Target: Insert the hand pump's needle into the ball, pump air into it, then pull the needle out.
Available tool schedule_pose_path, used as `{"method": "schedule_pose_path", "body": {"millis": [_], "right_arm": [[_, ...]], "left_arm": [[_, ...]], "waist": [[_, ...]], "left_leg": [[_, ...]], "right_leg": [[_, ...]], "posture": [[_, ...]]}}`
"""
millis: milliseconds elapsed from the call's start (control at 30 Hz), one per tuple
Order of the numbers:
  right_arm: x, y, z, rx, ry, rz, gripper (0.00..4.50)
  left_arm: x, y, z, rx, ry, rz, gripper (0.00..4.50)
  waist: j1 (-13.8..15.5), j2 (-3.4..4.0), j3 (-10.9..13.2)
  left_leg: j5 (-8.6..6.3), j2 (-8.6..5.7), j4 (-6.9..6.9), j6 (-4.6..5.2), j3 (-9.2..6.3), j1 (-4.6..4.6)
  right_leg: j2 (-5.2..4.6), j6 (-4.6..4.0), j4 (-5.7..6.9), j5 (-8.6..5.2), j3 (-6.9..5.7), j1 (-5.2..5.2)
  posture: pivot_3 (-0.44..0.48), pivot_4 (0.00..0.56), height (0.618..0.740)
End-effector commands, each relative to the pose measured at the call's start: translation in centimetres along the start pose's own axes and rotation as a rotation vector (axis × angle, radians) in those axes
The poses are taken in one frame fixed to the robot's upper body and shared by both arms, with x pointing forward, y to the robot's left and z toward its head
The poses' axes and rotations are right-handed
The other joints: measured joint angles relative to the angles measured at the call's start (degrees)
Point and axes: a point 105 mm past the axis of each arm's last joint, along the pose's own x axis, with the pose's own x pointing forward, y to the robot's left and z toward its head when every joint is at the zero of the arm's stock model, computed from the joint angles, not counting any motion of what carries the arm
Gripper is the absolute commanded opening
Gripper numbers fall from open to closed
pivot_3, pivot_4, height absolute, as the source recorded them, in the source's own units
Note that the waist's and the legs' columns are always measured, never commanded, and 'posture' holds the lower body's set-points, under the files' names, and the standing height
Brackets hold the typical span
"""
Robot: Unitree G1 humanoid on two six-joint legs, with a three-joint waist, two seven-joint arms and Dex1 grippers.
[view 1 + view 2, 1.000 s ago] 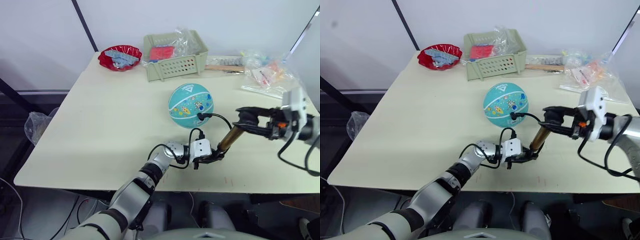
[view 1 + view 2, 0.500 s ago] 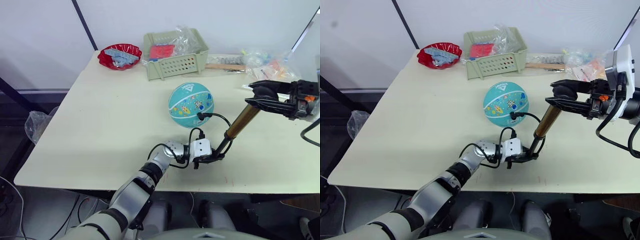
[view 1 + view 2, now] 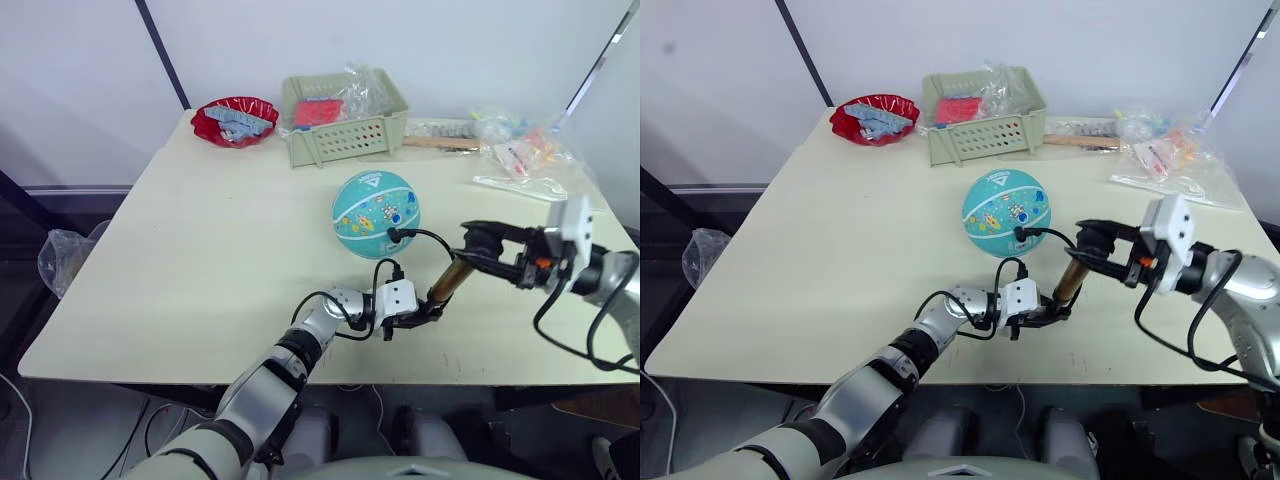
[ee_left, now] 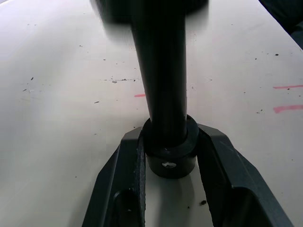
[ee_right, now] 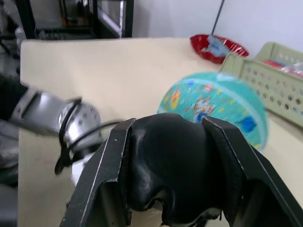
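The pale cream table (image 3: 200,230) is carrying everything. At its centre the small teal rubber ball with white seams and cartoon prints (image 3: 375,212) is resting, the thin black hose (image 3: 425,236) plugging into it at about 5 o'clock, so the needle, too small to make out, is probably seated. The slim brass-gold hand pump (image 3: 446,285) is leaning at the ball's 5 o'clock. The right gripper (image 3: 478,243), clenching the black T-handle, is pressing back down after its raised upstroke half a second ago: one pumping stroke is completing. The left gripper (image 3: 424,314) is clamping the pump's black base cap (image 4: 169,152).
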Motion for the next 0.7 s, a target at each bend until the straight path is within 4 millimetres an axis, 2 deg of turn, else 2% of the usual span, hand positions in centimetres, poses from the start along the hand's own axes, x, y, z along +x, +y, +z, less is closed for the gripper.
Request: {"method": "schedule_pose_path", "body": {"millis": [33,133,300,433,533,700], "right_arm": [[0.1,0.5,-3.9,0.049,0.108,-0.015,1.63],[0.3,0.6,-4.2,0.011,0.118,-0.017,1.63],[-0.5,-1.1,2.0,-0.034,-0.049,-0.025,1.63],[-1.6,-1.5,5.3,-0.038,-0.085,0.008,1.63],[-2.2,-1.7,6.8,-0.01,-0.101,0.019,1.63],[-3.3,-3.0,10.3,-0.085,-0.1,-0.019,1.63]], "left_arm": [[-1.2,-3.7,-6.3,-0.139,0.231,-0.094,1.07],[-1.2,-3.8,-6.3,-0.139,0.229,-0.094,1.07],[-1.2,-3.8,-6.4,-0.14,0.231,-0.095,1.07],[-1.1,-3.7,-6.2,-0.138,0.23,-0.097,1.07],[-1.1,-3.7,-6.2,-0.137,0.23,-0.098,1.07],[-1.0,-3.7,-6.2,-0.134,0.23,-0.104,1.07]], "waist": [[0.0,-0.01,0.0],[0.0,0.02,0.0],[0.1,0.51,0.4],[0.4,0.69,0.5],[0.6,0.7,0.7],[0.6,0.88,0.9]], "left_leg": [[0.0,0.0,0.0,0.0,0.0,0.0],[0.0,0.0,0.0,0.0,-0.01,0.0],[0.0,-0.05,0.01,0.0,0.02,-0.03],[0.0,-0.08,0.01,0.0,-0.04,-0.22],[0.0,-0.09,0.0,0.0,-0.03,-0.3],[0.0,-0.09,0.0,0.0,0.0,-0.33]], "right_leg": [[0.0,0.0,0.0,0.0,0.0,0.0],[0.01,-0.01,0.0,0.0,-0.01,0.0],[-0.04,0.0,-0.01,0.01,0.01,-0.01],[-0.04,0.0,-0.02,0.01,-0.07,-0.15],[-0.07,0.0,-0.04,0.01,-0.06,-0.16],[-0.11,-0.01,-0.06,0.01,-0.04,-0.18]], "posture": [[0.0,0.15,0.74],[0.0,0.15,0.74],[0.0,0.15,0.74],[0.0,0.15,0.74],[0.0,0.15,0.74],[0.0,0.15,0.74]]}}
